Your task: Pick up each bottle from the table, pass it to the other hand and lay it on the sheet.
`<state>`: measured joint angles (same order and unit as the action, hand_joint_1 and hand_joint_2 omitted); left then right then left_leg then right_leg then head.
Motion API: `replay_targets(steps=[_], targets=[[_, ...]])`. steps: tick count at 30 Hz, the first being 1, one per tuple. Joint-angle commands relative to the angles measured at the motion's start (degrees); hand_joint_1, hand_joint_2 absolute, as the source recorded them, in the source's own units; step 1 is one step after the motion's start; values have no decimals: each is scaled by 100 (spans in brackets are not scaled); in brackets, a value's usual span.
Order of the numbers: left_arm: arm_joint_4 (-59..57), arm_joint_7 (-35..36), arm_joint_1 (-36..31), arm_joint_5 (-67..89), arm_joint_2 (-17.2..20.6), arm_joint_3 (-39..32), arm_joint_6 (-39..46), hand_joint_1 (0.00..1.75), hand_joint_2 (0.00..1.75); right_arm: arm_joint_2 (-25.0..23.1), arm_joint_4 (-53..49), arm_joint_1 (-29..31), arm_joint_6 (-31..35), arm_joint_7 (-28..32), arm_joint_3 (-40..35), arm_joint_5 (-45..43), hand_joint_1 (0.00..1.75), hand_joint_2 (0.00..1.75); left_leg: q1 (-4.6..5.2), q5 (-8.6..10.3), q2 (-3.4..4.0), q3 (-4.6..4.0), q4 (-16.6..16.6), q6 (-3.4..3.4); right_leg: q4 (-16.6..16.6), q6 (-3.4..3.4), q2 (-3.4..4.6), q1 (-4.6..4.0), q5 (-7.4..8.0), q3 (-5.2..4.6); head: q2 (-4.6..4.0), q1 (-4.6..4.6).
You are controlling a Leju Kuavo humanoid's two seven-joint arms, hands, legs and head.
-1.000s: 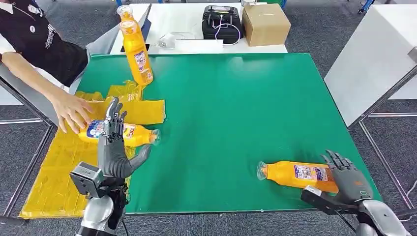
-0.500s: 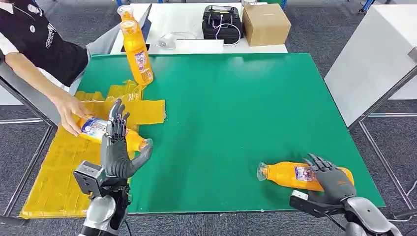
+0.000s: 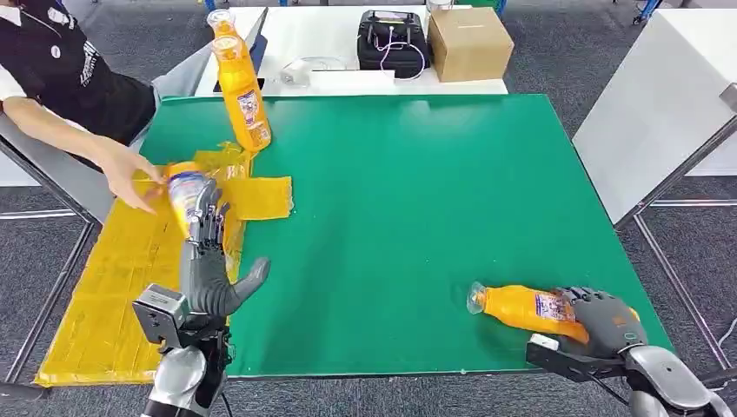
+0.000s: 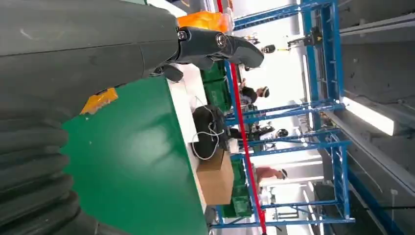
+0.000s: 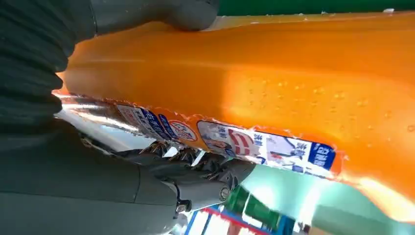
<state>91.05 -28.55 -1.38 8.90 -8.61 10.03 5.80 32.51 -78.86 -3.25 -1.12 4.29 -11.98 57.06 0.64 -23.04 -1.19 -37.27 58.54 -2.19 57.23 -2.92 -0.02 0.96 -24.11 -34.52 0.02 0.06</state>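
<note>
While my right hand (image 3: 606, 323) closes around the lying bottle (image 3: 530, 311) at the near right of the green table (image 3: 417, 200), my left hand (image 3: 209, 269) waits spread and empty near the yellow sheet (image 3: 113, 287), so I judge the pass and the laying are still left.

The left hand (image 3: 209, 261) is up over the near left part of the table. Its fingers (image 3: 207, 221) point straight away from the robot and stand apart, and its thumb sticks out to the right. It holds nothing. The silver left arm comes up under it from the near edge. The right hand (image 3: 606, 320) is low at the near right corner. Its fingers curl over the wide end of an orange bottle (image 3: 530, 309) and grip it.
</note>
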Motion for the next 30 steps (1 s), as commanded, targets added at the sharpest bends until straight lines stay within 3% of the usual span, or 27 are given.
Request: replay_targets(steps=[1, 3, 5, 9, 13, 16, 20, 23, 30], targets=[[356, -36, 634, -40, 170, -392, -317, 0, 175, -1569, 776, 648, 419, -485, -558, 691, 175, 175, -25, -20, 64, 52, -17, 23, -33, 19, 54, -27, 6, 41, 0, -4], [347, -29, 621, 9, 82, -486, -387, 0, 175, -1569, 770, 659, 462, -476, -518, 677, 175, 175, -17, -13, 51, 38, -8, 18, -15, 12, 34, -18, 0, 20, 0, -6], [390, -11, 687, 59, 44, -649, -478, 0, 175, -1988, 834, 872, 796, -532, -552, 879, 175, 175, -22, -11, 47, 41, -7, 18, -16, 13, 32, -22, 0, 22, 0, -4], [404, 7, 681, 107, -12, -708, -582, 0, 175, -2322, 775, 1028, 954, -635, -650, 1001, 175, 175, -45, -24, 90, 74, -15, 35, -31, 27, 74, -46, 3, 57, 0, -2], [428, 20, 687, 203, -81, -696, -645, 0, 175, -2499, 515, 877, 1284, -516, -440, 893, 175, 175, -30, -10, 38, 39, -6, 23, -11, 16, 26, -30, -4, 26, 0, -6], [420, 100, 699, 272, -130, -555, -698, 0, 175, -3135, -210, 630, 1999, -353, -61, 474, 175, 175, -34, -15, 24, 44, -1, 28, -10, 18, 19, -33, -12, 37, 0, -2], [101, 167, 468, 391, -140, -80, -641, 0, 175, -3479, -532, 551, 2313, 211, 127, -674, 175, 175, -29, -15, 22, 35, -1, 30, -3, 20, 16, -29, -14, 28, 0, 0], [-256, 299, 218, 504, -239, 452, -386, 0, 175, -3563, -453, 451, 2232, 726, 288, -1419, 175, 175, -23, 0, -14, 19, -4, 23, -2, 14, -18, -22, -11, 13, 0, -4], [-301, 287, 194, 463, -169, 554, -249, 0, 175, -3605, -296, 491, 2269, 817, 307, -1445, 175, 175, -27, -8, 10, 36, -6, 25, -13, 16, 3, -26, -9, 30, 0, 0]])
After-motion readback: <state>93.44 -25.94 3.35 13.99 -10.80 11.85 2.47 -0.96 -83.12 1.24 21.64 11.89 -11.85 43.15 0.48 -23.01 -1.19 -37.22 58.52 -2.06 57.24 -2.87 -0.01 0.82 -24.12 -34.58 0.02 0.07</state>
